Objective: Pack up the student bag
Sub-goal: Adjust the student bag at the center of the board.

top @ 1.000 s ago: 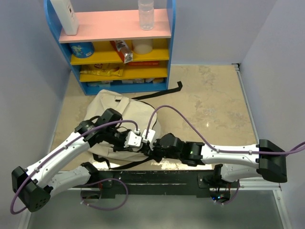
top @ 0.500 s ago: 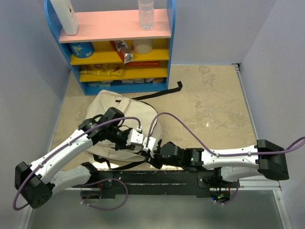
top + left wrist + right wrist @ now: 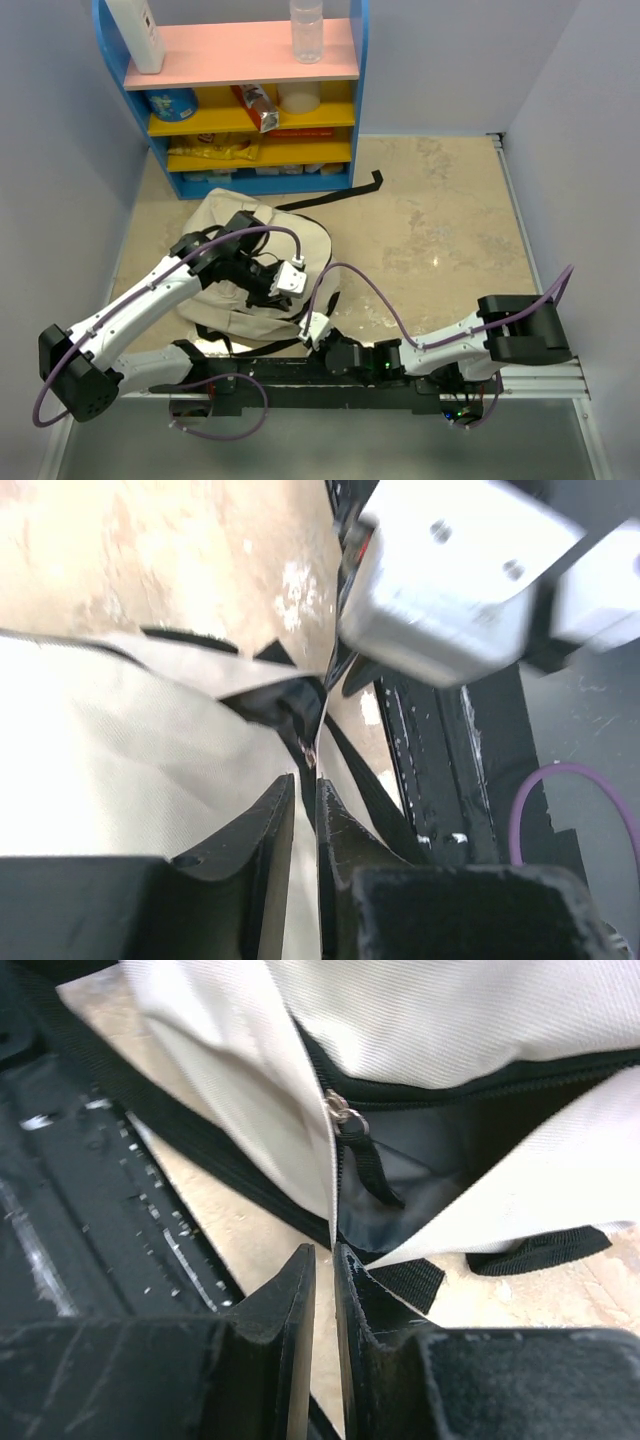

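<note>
Left end effector is closed down to a thin slit, and from its wrist camera I see the cream edge of the student bag running straight into that slit, with dark lining just above the tips. I read it as pinching the fabric at the bag's opening. The pale housing of the other arm fills the upper right of that view, close by.

Right end effector is likewise almost closed. A cream panel of the bag narrows to a point exactly at its fingertips and looks drawn taut, so I take it to be gripping that edge. Just above the tips hangs a metal zipper pull with a black tab, and behind it the opening gapes onto grey lining.

From the overhead camera the bag lies on the table at centre left, below the blue shelf unit. Both end effectors meet at the bag's lower right corner, close to each other. A black strap trails from the bag toward the upper middle of the frame.
</note>
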Robot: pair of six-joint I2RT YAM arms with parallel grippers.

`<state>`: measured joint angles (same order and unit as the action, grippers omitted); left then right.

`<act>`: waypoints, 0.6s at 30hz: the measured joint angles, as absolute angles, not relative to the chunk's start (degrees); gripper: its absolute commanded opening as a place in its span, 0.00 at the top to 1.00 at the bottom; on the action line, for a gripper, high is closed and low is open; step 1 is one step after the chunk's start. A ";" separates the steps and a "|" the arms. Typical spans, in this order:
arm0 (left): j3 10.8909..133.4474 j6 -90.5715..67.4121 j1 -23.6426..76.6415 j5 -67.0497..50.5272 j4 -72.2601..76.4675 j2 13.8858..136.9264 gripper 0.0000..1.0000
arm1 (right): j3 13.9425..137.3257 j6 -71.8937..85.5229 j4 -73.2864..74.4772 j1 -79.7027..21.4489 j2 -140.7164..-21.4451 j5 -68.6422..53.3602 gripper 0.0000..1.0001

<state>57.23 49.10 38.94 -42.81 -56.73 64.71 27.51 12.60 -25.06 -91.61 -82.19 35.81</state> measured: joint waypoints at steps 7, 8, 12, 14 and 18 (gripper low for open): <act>58.06 49.08 43.97 -45.54 -56.86 66.19 0.79 | 25.52 15.25 -30.06 -91.66 -83.61 39.57 0.81; 57.41 49.06 44.51 -45.58 -56.64 66.54 0.79 | 25.04 15.49 -31.11 -91.66 -83.59 39.72 0.81; 54.06 49.06 45.84 -45.47 -56.12 69.04 0.79 | 22.31 15.92 -35.55 -91.81 -83.13 40.07 0.81; 53.43 49.08 46.06 -45.28 -55.75 70.76 0.79 | 21.02 16.05 -37.76 -91.92 -83.09 40.53 0.82; 53.43 49.15 46.74 -45.15 -54.26 74.00 0.79 | 20.29 16.53 -40.34 -92.23 -83.70 41.39 0.83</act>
